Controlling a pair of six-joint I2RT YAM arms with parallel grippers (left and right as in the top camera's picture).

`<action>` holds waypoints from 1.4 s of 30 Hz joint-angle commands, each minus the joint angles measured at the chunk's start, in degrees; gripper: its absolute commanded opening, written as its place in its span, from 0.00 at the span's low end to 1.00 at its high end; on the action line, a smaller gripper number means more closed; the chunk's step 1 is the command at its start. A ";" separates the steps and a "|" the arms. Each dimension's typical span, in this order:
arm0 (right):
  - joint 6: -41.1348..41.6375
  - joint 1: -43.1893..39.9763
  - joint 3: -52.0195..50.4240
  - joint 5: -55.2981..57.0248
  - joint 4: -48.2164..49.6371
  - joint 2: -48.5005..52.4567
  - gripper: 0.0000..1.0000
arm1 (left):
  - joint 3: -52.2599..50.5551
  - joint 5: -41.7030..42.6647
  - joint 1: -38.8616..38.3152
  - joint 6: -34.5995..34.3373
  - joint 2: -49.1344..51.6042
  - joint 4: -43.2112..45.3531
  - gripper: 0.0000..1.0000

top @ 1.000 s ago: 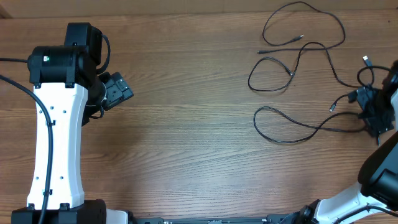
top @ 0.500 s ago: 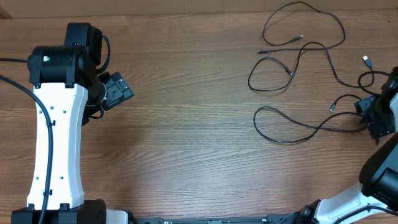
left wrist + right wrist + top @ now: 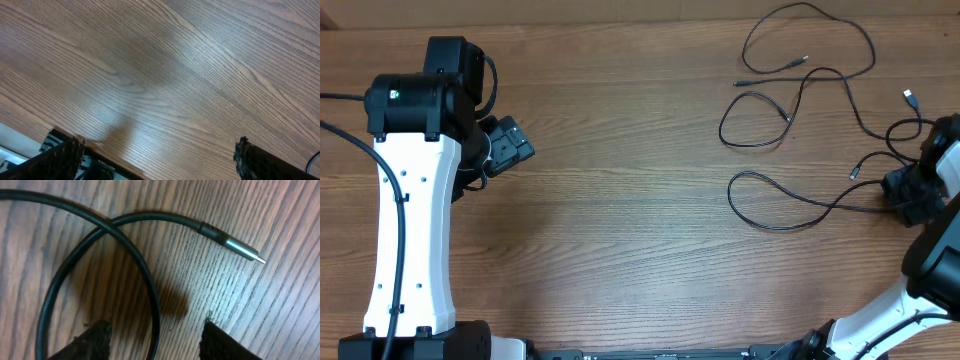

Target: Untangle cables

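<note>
Several thin black cables lie spread out at the table's back right in the overhead view: a top loop, a middle loop and a lower loop. A small loop with a plug end lies by the right edge. My right gripper is low over the table there. In the right wrist view it is open, astride a black cable loop whose silvery plug lies just ahead. My left gripper is far left; the left wrist view shows it open and empty above bare wood.
The wooden table spans the view. The left arm's white link stands at the left, the right arm's base at the bottom right. The table's near edge shows in the left wrist view.
My right gripper has shifted slightly down and turned near the right-hand cable ends. The cables barely moved. The left arm has not moved.
</note>
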 commanded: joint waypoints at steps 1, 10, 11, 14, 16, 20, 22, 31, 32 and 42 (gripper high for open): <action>0.22 -0.28 -0.63 1.03 0.42 1.16 0.45 | -0.24 0.09 -0.02 0.28 0.11 0.07 1.00; 0.22 -0.28 -0.94 0.81 0.98 1.36 0.31 | -0.24 0.09 -0.02 0.28 0.11 0.07 1.00; 0.22 -0.28 -0.94 0.72 1.07 1.36 0.30 | -0.24 0.07 -0.02 0.28 0.11 0.07 1.00; -0.11 -0.28 -0.94 -0.79 1.84 1.36 0.27 | -0.24 0.09 -0.02 0.28 0.11 0.07 1.00; -0.22 -0.28 -0.94 -0.90 1.86 1.36 0.26 | -0.24 0.09 -0.02 0.28 0.11 0.07 0.99; -0.24 -0.28 -0.94 -0.94 2.12 1.36 0.23 | -0.24 0.09 -0.02 0.28 0.11 0.07 0.99; -0.26 -0.28 -0.94 -1.42 2.38 1.36 0.20 | -0.24 0.09 -0.02 0.28 0.11 0.07 0.99; -2.01 -0.28 -0.94 -3.72 3.82 1.36 0.19 | -0.24 0.09 -0.02 0.28 0.11 0.07 1.00; -1.99 -0.28 -0.94 -3.69 3.78 1.36 0.20 | -0.24 0.09 -0.02 0.28 0.11 0.07 1.00; -1.95 -0.28 -0.66 -3.76 2.10 1.33 0.54 | -0.24 0.09 -0.02 0.28 0.11 0.07 0.99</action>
